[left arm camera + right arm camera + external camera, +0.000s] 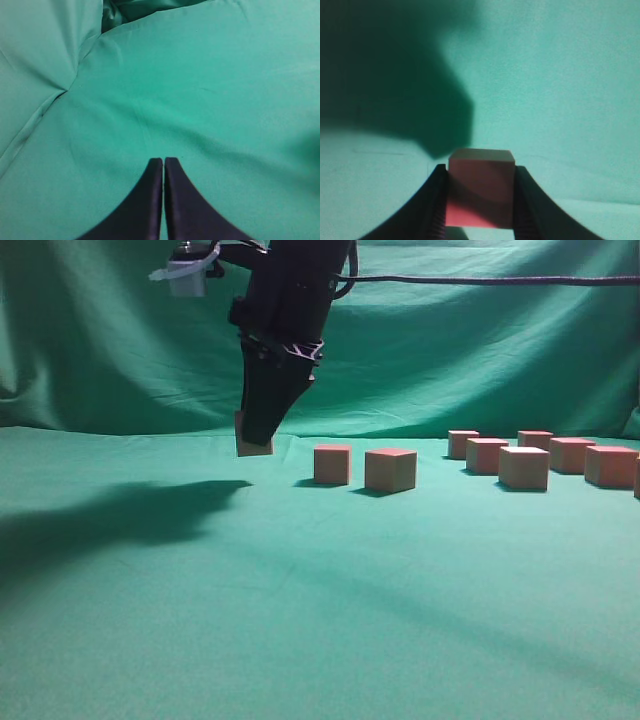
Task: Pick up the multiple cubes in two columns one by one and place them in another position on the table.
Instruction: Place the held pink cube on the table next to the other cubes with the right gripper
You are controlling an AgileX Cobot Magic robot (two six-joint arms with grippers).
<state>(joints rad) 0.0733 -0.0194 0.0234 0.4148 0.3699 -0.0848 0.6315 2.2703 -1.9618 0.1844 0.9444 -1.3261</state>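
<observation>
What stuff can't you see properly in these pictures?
- Held cube: exterior view, the right gripper covers part of it, so whether it touches the table is unclear.
- Far cubes: exterior view, nearer ones overlap them and one is cut by the right edge, so no sure count.
- Left gripper: its arm is outside every view.

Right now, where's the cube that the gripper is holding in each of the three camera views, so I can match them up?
Exterior view: the held cube sits left of centre, mostly visible at the right gripper's fingertips, left of two loose cubes.
Left wrist view: not in it; only the shut left gripper over cloth.
Right wrist view: bottom centre, clamped between the jaws.
Shared landmark: the table with its green cloth.
</observation>
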